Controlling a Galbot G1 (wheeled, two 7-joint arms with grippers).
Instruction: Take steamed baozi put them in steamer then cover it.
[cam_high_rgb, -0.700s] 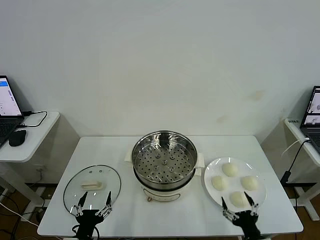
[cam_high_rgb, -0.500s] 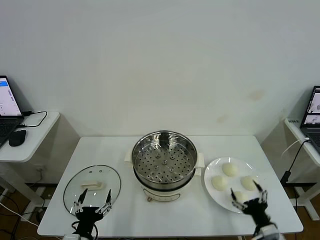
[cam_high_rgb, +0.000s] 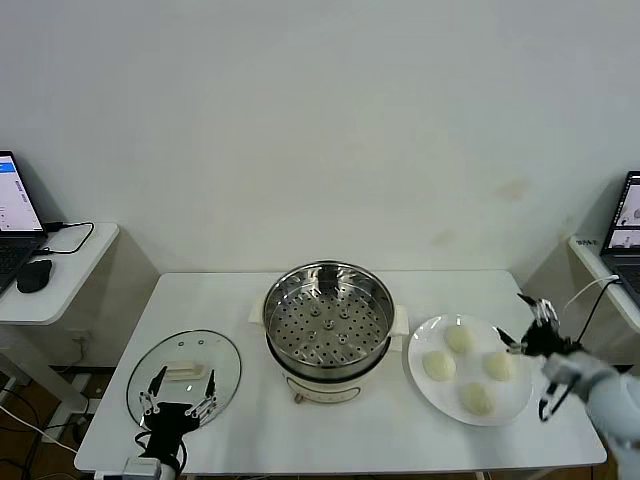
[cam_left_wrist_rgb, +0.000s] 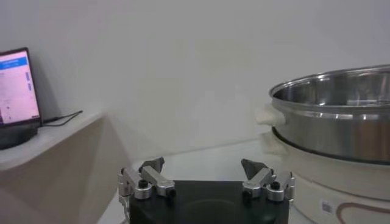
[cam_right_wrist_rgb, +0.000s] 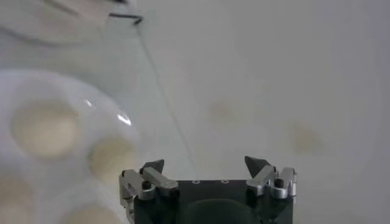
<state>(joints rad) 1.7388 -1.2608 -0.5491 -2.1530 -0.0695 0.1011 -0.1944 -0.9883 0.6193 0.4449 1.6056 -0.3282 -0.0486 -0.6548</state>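
Right gripper (cam_high_rgb: 530, 322) raised at the plate's (cam_high_rgb: 420, 385) right edge, fingers spread, nothing held.

Four steamed baozi (cam_high_rgb: 459, 339) are left on the plate at lower right; the steamer (cam_high_rgb: 328, 318) stands uncovered at centre to receive them. The cover (cam_high_rgb: 184, 378) is parked lower left, the left gripper (cam_high_rgb: 178, 392), spread and empty, at its near edge.

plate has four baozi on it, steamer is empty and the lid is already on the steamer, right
Not quite. The head view shows the lid lying flat on the table to the steamer's left, not on it. The rest holds: four baozi sit on the plate and the steamer is empty.
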